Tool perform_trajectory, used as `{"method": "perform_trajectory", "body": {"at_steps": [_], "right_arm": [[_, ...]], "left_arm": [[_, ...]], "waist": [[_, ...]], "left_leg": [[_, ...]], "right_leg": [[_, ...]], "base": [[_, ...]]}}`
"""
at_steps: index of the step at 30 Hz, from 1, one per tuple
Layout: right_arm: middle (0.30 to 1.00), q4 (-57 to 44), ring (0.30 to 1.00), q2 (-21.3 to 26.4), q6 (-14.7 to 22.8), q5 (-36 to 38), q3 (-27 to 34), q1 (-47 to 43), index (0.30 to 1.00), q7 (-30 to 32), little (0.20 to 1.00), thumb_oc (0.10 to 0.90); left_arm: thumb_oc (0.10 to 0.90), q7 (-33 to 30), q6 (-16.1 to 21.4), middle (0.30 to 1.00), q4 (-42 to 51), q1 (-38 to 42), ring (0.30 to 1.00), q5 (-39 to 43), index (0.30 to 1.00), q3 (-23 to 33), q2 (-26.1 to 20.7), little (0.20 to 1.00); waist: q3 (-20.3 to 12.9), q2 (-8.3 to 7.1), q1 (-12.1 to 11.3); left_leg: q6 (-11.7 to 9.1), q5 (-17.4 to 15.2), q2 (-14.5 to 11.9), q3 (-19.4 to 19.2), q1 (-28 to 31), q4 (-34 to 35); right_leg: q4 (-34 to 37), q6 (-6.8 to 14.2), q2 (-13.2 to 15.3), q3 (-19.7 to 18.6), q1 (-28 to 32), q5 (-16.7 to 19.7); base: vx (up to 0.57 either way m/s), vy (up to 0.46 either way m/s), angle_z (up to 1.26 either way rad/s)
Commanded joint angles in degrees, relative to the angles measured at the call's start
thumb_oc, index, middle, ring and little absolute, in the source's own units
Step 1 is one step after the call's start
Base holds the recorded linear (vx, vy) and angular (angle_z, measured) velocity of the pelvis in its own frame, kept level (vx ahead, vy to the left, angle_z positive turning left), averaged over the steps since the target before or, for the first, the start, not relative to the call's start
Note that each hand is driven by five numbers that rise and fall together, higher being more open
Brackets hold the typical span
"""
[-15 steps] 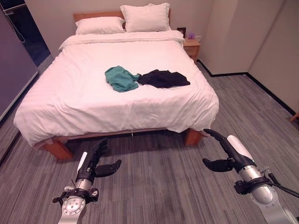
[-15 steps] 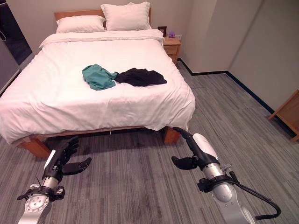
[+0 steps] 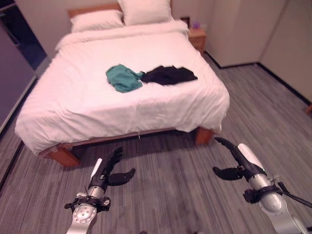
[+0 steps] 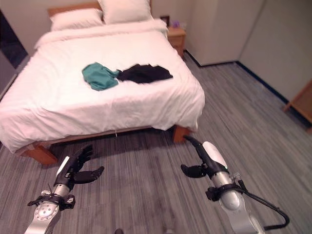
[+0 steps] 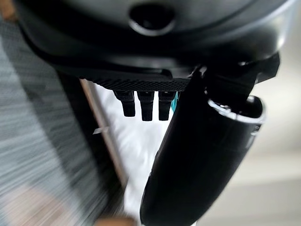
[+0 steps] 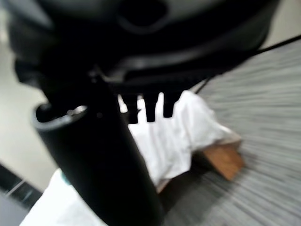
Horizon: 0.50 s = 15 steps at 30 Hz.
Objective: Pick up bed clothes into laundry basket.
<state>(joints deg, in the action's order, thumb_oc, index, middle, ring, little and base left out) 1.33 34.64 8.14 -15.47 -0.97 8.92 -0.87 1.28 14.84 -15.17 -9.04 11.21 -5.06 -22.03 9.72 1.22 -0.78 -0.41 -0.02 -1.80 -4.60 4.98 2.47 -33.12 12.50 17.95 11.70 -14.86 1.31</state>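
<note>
View has tipped down and shifted since half a second ago, so approach underway: teal garment (image 3: 124, 78) and black garment (image 3: 170, 75) untouched mid-bed (image 3: 73, 112), left hand (image 3: 108, 170) and right hand (image 3: 236, 159) fingers open, empty.

A bedroom: a white-sheeted bed (image 3: 122, 97) with pillows (image 3: 144, 9) at its head, a wooden nightstand (image 3: 197, 38) beside it.

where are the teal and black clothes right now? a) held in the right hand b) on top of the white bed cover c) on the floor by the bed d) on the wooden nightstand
B: the crumpled teal garment and the black garment lie side by side on the white bed cover, while the left hand and the right hand hang open and empty over the grey floor.
</note>
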Motion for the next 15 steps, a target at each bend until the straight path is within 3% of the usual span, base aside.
{"method": "perform_trajectory", "body": {"at_steps": [1, 2, 3, 4, 5, 7, 10, 12, 13, 14, 15], "right_arm": [[0.9, -5.98, 0.9, -0.71, 3.88, 0.42, 0.83, -6.3, 0.9, 4.12, 0.9, 0.8], [0.9, -6.18, 0.9, -0.8, 3.87, 0.66, 0.94, -5.99, 0.9, 4.47, 0.9, 0.8], [0.9, -6.21, 0.9, -0.9, 3.86, 0.67, 0.94, -5.95, 0.9, 4.49, 0.9, 0.8], [0.9, -7.0, 0.9, -1.11, 3.83, 0.87, 1.25, -5.98, 0.9, 5.18, 0.9, 0.8], [0.9, -7.38, 0.9, -1.36, 3.66, 0.67, 1.14, -6.32, 0.9, 5.44, 0.9, 0.8], [0.9, -8.1, 0.9, -1.54, 3.56, 0.49, 1.38, -5.86, 0.9, 5.28, 0.9, 0.8], [0.9, -8.27, 0.9, -1.35, 3.47, 0.67, 1.38, -4.79, 0.9, 4.81, 0.9, 0.8], [0.9, -8.24, 0.9, -0.83, 3.64, 1.03, 1.43, -4.52, 0.9, 4.72, 0.9, 0.8], [0.9, -8.15, 0.9, -0.5, 3.85, 1.41, 1.38, -4.5, 0.9, 4.86, 0.9, 0.8], [0.9, -8.56, 0.9, 0.29, 4.3, 2.66, 1.61, -4.75, 0.9, 5.34, 0.9, 0.8], [0.9, -7.95, 0.9, 1.52, 4.07, 2.94, 1.78, -6.61, 0.9, 6.33, 0.9, 0.8]], "left_arm": [[0.8, -2.83, 4.47, 0.9, 6.73, 6.62, 0.9, 1.19, 0.9, 4.26, -4.93, 0.9], [0.8, -2.83, 4.47, 0.9, 6.6, 7.22, 0.9, 0.96, 0.9, 4.15, -5.05, 0.9], [0.8, -2.85, 4.47, 0.9, 6.54, 7.26, 0.9, 0.93, 0.9, 4.12, -5.14, 0.9], [0.8, -2.85, 4.28, 0.9, 6.32, 8.3, 0.9, -0.04, 0.9, 4.63, -6.02, 0.9], [0.8, -3.12, 4.39, 0.9, 6.2, 8.6, 0.9, -0.78, 0.9, 4.89, -6.23, 0.9], [0.8, -2.94, 4.54, 0.9, 5.9, 9.24, 0.9, -1.57, 0.9, 5.02, -6.25, 0.9], [0.8, -3.17, 4.33, 0.9, 5.47, 8.65, 0.9, -1.93, 0.9, 4.89, -5.6, 0.9], [0.8, -3.34, 4.11, 0.9, 5.1, 8.23, 0.9, -1.14, 0.9, 4.9, -4.41, 0.9], [0.8, -3.25, 3.94, 0.9, 4.9, 8.26, 0.9, -0.5, 0.9, 4.67, -3.81, 0.9], [0.8, -3.24, 3.75, 0.9, 5.18, 9.0, 0.9, 0.22, 0.9, 4.1, -4.06, 0.9], [0.8, -4.0, 3.88, 0.9, 5.66, 10.08, 0.9, -0.21, 0.9, 3.65, -4.81, 0.9]], "waist": [[0.53, -2.78, 2.1], [0.71, -3.26, 2.93], [0.66, -2.97, 3.11], [0.46, -3.88, 3.92], [0.3, -3.21, 4.87], [-0.41, -3.27, 6.12], [-1.58, -2.95, 6.96], [-2.03, -0.84, 7.21], [-2.19, -0.61, 7.24], [-1.45, -1.0, 6.37], [-0.38, -3.06, 5.42]], "left_leg": [[-0.38, -6.39, -2.56, 1.9, 6.58, 2.53], [-0.83, -8.13, -2.03, 2.55, 8.02, 2.53], [-0.86, -8.36, -2.47, 2.75, 8.1, 2.53], [-2.13, -11.14, -1.93, 3.4, 10.95, 2.53], [-3.07, -12.58, -3.47, 3.89, 12.27, 2.53], [-3.75, -15.44, -4.2, 4.46, 14.72, 2.53], [-4.23, -16.13, -5.52, 4.59, 17.34, 2.53], [-6.21, -10.48, -8.11, 4.0, 15.4, -6.2], [-7.46, -5.66, -8.38, 4.51, 12.02, -12.68], [-9.16, 3.35, -9.14, 5.24, 3.69, -28.46], [-8.57, 4.48, -9.91, 2.82, -2.53, -37.71]], "right_leg": [[13.31, 1.07, -4.9, 0.67, -2.31, 5.92], [19.68, 0.49, -5.86, 2.14, -2.83, 5.85], [20.78, 0.5, -6.27, 2.66, -2.04, 6.07], [31.5, 0.09, -4.9, 7.03, -4.44, 8.71], [36.69, 0.67, -5.12, 9.46, -3.79, 11.03], [37.48, 0.91, -4.58, 7.91, -4.71, 11.13], [36.72, -0.61, -5.99, 6.07, -3.09, 12.44], [35.87, -2.35, -8.71, 5.59, -0.24, 12.06], [36.36, -3.94, -9.71, 5.73, 1.81, 11.09], [37.08, -7.06, -10.76, 6.34, 5.74, 7.99], [37.75, -8.78, -10.61, 5.69, 9.22, 5.06]], "base": [[0.5, 0.05, 0.01], [0.3, -0.04, 0.08], [0.56, -0.142, 0.1], [0.58, -0.15, 0.41], [0.76, -0.194, 0.6], [0.57, -0.137, 0.73], [0.42, -0.105, 0.33], [0.37, -0.118, 0.56], [0.46, -0.279, 0.29], [0.62, -0.426, 0.01], [0.49, -0.351, 0.2]]}}
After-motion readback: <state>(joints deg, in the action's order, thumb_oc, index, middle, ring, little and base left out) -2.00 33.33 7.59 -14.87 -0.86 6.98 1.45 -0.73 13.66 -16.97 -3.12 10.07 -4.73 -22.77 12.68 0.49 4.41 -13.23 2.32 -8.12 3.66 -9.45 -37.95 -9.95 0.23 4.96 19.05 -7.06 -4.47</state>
